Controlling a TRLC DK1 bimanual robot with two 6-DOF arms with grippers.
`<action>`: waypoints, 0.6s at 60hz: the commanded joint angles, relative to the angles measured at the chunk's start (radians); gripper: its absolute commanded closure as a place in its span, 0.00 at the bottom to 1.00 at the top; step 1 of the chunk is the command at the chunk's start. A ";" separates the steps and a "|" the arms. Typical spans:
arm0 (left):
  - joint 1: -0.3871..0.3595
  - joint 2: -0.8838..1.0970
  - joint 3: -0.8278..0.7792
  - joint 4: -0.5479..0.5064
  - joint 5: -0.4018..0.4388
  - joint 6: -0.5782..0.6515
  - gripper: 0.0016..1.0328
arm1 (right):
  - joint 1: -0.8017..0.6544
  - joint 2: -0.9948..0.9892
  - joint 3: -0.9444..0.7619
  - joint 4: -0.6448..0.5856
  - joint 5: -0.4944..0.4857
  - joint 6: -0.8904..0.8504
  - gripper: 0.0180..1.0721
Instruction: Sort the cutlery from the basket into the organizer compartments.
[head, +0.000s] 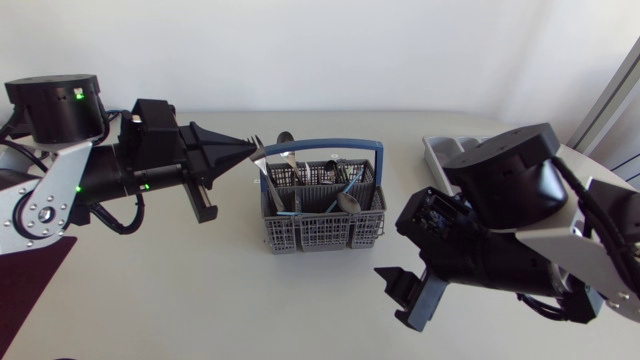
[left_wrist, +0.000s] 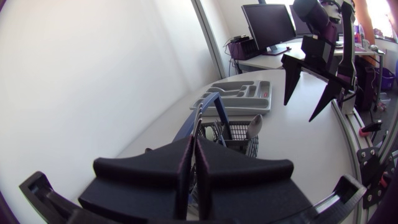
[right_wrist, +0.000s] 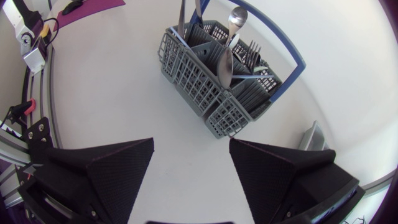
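Still loaded, the grey plastic lattice basket (head: 322, 215) with its blue hoop handle stood upright near the middle of the white table (head: 180, 290), between our two arms. Metal cutlery (head: 300, 175) stood in its compartments. A silver spoon (head: 347, 203) leaned bowl-up in the front row, dark-tined forks (head: 332, 172) sat behind it, and a fork and a spoon rose heads-up at the rear left corner.

Our left gripper (head: 248, 149) lay level at that rear left corner, its tips right against the upturned fork's head there. From the left wrist the two wedge fingers were pressed almost together, with only a thin slit between them. The fork was pinched in that slit. The basket sat directly ahead of the tips.

Our right gripper (right_wrist: 191, 149) hung to the basket's front right, near it but apart. Its fingers were spread wide with nothing between them. From the right wrist the basket lay ahead of them, clear of both.

The grey moulded organizer tray (left_wrist: 239, 96) lay at the table's far right, apart from the basket and partly hidden behind our right arm in the head view.
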 joint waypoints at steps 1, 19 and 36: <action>0.004 -0.033 0.027 -0.019 0.012 -0.077 0.97 | 0.012 0.001 0.011 0.001 0.008 0.020 0.17; 0.023 -0.174 0.030 -0.014 -0.103 -0.085 0.97 | 0.031 0.001 0.068 -0.006 0.011 0.019 0.17; 0.056 -0.286 0.086 -0.132 -0.103 -0.165 0.97 | 0.038 -0.001 0.175 -0.009 0.024 0.020 0.17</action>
